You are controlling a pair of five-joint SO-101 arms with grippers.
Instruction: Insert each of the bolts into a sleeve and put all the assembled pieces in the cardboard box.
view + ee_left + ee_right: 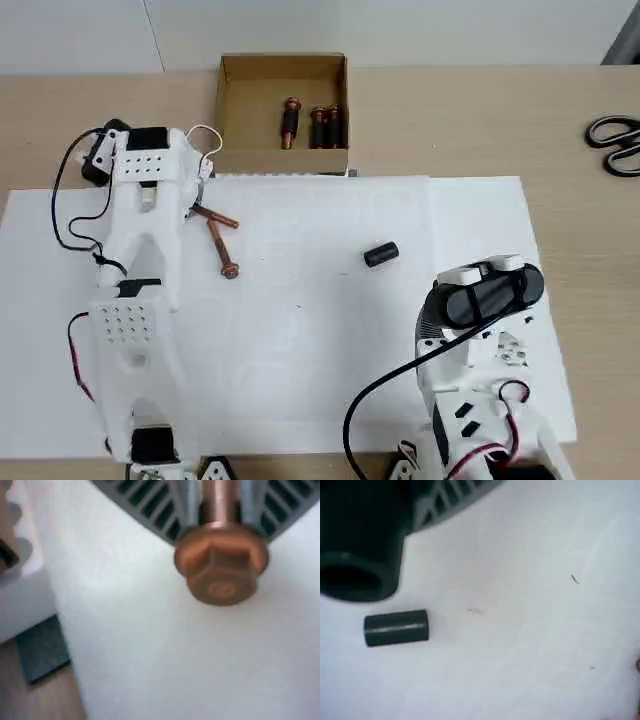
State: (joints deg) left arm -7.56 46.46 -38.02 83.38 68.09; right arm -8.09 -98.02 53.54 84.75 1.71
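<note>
**Both end effectors loaded, spare parts on the sheet**

The left end effector (220,502) is closed on a copper bolt (220,567), with ribbed pads on either side of the shank and the hex head facing the wrist camera. The right end effector (380,515) grips a black sleeve (357,555) with its bore showing. A loose sleeve (381,254) lies on the white sheet (300,340) over the desk (480,120), and a second bolt (224,252) lies near the left arm. Behind the sheet, the cardboard box (232,105) holds three assembled pieces (312,125).
</note>
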